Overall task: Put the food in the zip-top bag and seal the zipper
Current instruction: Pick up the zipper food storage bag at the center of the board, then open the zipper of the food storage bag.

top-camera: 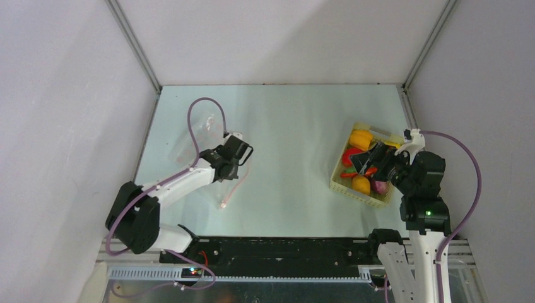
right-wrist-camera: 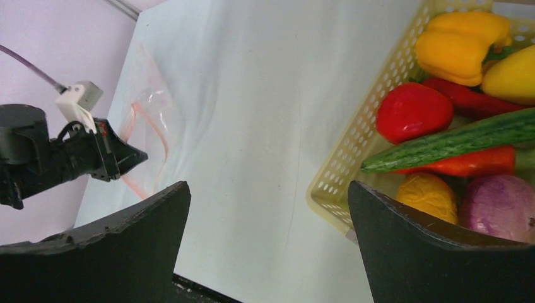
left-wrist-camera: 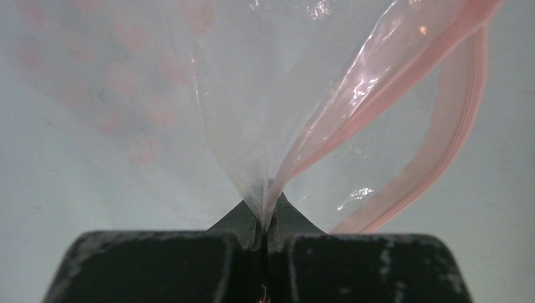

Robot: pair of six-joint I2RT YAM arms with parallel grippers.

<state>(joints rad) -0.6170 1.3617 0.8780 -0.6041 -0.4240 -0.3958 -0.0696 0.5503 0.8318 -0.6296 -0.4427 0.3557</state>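
The clear zip-top bag [top-camera: 203, 134] with pink dots lies at the table's left. My left gripper [top-camera: 231, 156] is shut on its mouth edge [left-wrist-camera: 265, 211], and the film fans out from the jaws. The pink zipper [left-wrist-camera: 391, 88] is apart, its two lips forming an open loop [top-camera: 235, 184]. The food lies in a pale-yellow basket [top-camera: 347, 191] at the right: yellow pepper [right-wrist-camera: 464, 44], red pepper [right-wrist-camera: 413, 112], long green vegetable [right-wrist-camera: 454, 142], red chili [right-wrist-camera: 470, 163], orange pepper [right-wrist-camera: 432, 196], purple onion [right-wrist-camera: 501, 205]. My right gripper [right-wrist-camera: 268, 189] is open and empty, hovering over the basket's left side [top-camera: 368, 162].
The basket's perforated near-left corner [right-wrist-camera: 344, 170] sits just under my right finger. Pale walls enclose the table on the left, back and right. The arm bases and a black rail run along the near edge [top-camera: 284, 249].
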